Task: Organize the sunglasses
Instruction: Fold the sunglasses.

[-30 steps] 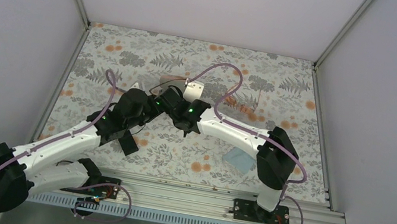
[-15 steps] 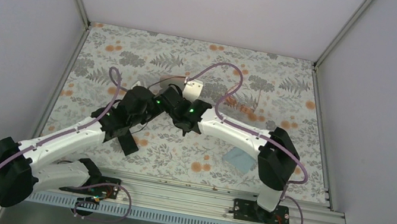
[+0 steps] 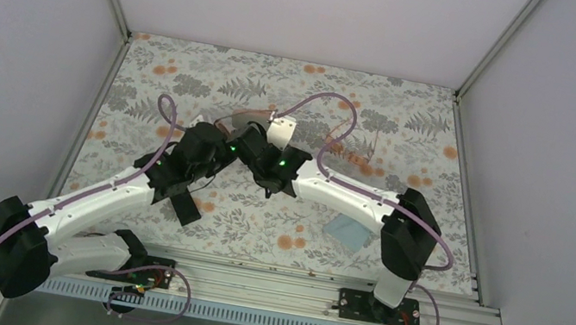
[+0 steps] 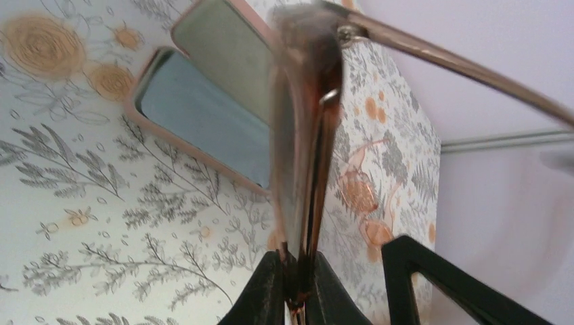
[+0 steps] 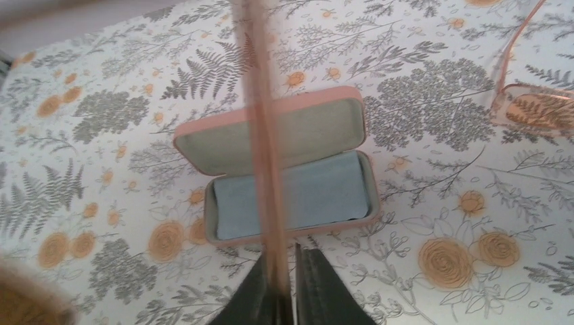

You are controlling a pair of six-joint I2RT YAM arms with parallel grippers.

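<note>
Two pairs of sunglasses: a dark brown pair (image 4: 301, 135) lifted over the middle of the table (image 5: 101, 135), clamped by both the left jaws and the right jaws, and a pale orange-pink pair (image 5: 535, 108) lying at the far right. One pink case (image 5: 318, 132), open beneath the held pair, with one light-blue cloth (image 5: 318, 193) inside; a second cloth (image 3: 346, 230) at the near right. Left jaws apart a second ago, now pinched on the frame. Floral-print table, plain pale walls (image 3: 310, 0) on three sides.
</note>
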